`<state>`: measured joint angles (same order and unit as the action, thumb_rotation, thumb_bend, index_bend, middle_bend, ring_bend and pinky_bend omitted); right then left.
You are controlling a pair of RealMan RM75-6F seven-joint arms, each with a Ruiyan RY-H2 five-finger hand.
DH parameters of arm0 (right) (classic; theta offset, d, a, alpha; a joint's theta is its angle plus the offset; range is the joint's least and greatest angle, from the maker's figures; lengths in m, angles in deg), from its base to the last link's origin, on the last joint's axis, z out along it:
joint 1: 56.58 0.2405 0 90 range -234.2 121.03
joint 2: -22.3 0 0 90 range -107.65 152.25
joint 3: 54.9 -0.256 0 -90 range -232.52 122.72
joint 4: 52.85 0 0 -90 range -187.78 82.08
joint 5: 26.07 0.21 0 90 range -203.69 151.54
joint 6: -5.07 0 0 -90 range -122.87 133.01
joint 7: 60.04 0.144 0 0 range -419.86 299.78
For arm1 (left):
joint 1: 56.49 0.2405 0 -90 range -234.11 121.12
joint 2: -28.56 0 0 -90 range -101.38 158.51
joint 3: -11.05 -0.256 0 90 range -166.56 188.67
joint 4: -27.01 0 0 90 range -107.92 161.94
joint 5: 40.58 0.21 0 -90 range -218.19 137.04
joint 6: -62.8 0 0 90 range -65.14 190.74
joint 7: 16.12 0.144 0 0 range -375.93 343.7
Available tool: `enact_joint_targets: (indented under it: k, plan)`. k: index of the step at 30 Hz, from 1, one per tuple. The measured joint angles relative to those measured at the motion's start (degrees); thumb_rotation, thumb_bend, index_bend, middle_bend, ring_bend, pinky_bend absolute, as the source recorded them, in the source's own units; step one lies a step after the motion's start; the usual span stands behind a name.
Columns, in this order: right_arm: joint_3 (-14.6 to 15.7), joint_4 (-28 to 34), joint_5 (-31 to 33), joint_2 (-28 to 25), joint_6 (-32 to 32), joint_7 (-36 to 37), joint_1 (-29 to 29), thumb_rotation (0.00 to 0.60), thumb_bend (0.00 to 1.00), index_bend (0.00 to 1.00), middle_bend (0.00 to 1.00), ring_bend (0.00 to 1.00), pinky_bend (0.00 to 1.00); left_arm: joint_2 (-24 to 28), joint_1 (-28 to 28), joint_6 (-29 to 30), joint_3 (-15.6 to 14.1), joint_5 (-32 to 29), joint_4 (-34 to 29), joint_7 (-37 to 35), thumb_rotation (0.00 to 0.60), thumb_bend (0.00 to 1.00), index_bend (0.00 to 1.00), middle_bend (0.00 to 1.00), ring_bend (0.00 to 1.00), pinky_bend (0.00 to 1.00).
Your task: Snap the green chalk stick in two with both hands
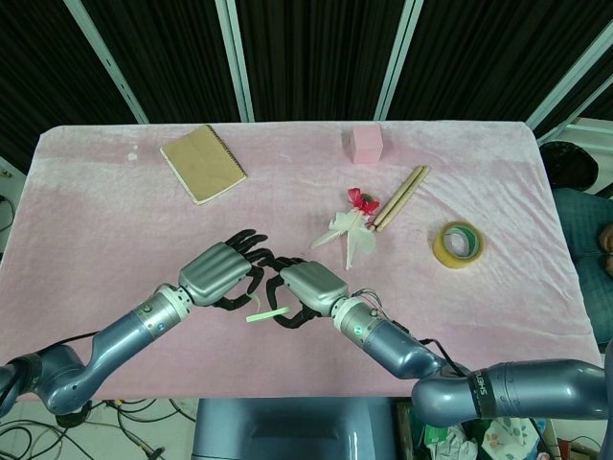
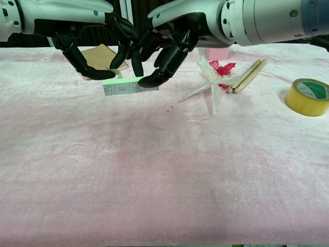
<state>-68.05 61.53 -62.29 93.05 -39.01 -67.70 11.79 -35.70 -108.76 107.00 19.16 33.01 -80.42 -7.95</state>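
The green chalk stick (image 2: 122, 88), pale green with a paper label, hangs level above the pink cloth; in the head view the chalk stick (image 1: 265, 314) shows below both hands. My right hand (image 2: 167, 43) pinches its right end between thumb and fingertips. My left hand (image 2: 85, 49) holds a thin pale strip above the stick's left end. Seen from the head, the left hand (image 1: 218, 273) and right hand (image 1: 306, 286) sit knuckle to knuckle at the table's near middle.
A tan notebook (image 1: 202, 163) lies far left and a pink block (image 1: 367, 144) at the back. To the right lie a red flower with white wrapping (image 1: 351, 222), two wooden sticks (image 1: 400, 197) and a yellow tape roll (image 1: 458, 244).
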Motion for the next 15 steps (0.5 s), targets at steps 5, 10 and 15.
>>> enact_joint_targets:
  k: [5,10,15]
  plan:
    - [0.4,0.0,0.0,-0.5,-0.1,-0.3,-0.2,0.600,0.67,0.75,0.00,0.03,0.11,0.3,0.2,0.4,-0.1,0.3,0.0,-0.1,0.600,0.64,0.70,0.23,0.00,0.00]
    - [1.2,-0.2,-0.1,-1.6,-0.2,-0.2,-1.0,0.600,0.67,0.75,0.00,0.03,0.11,1.2,0.8,0.7,-0.5,0.7,-0.1,-0.2,0.600,0.64,0.70,0.23,0.00,0.00]
    - [2.6,-0.1,-0.6,-3.2,-0.2,-0.4,-2.2,0.600,0.67,0.75,0.00,0.03,0.11,3.0,1.8,1.4,-1.2,1.6,-0.4,-0.5,0.600,0.64,0.71,0.24,0.00,0.00]
